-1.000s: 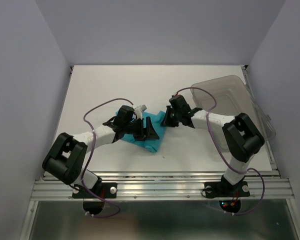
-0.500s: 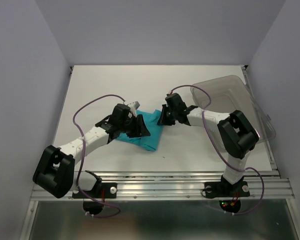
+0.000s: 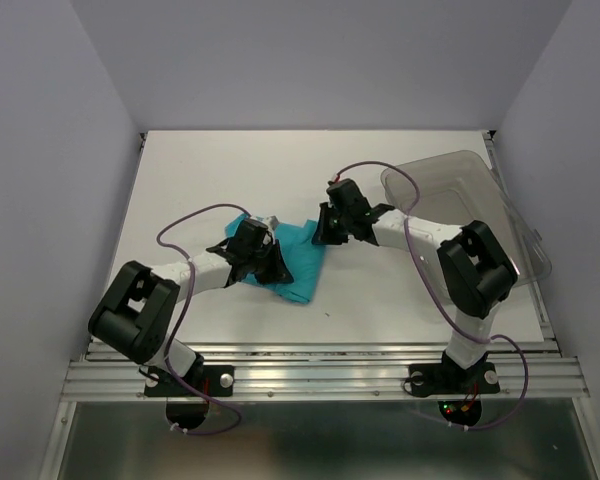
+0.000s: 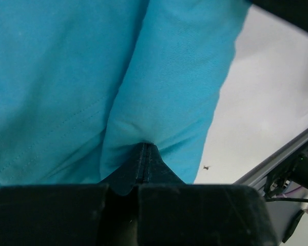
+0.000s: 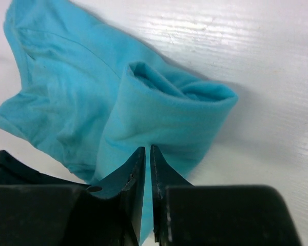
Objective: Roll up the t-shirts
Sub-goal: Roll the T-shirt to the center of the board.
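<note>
The teal t-shirt lies bunched and partly rolled on the white table, between my two grippers. My left gripper is at its left side. In the left wrist view its jaws are pressed together, and the cloth puckers right at the left gripper's tips. My right gripper is at the shirt's upper right corner. In the right wrist view the right gripper stands nearly shut, a thin slit filled with teal, against a rolled tube of the shirt.
A clear grey-tinted plastic bin sits at the right of the table, close to the right arm. The metal rail of the table's near edge runs below the shirt. A small dark speck lies on the table.
My left gripper has closed from wide open onto the shirt's fold and drawn back a little to the left. The right gripper has shifted slightly left and up with the cloth.
</note>
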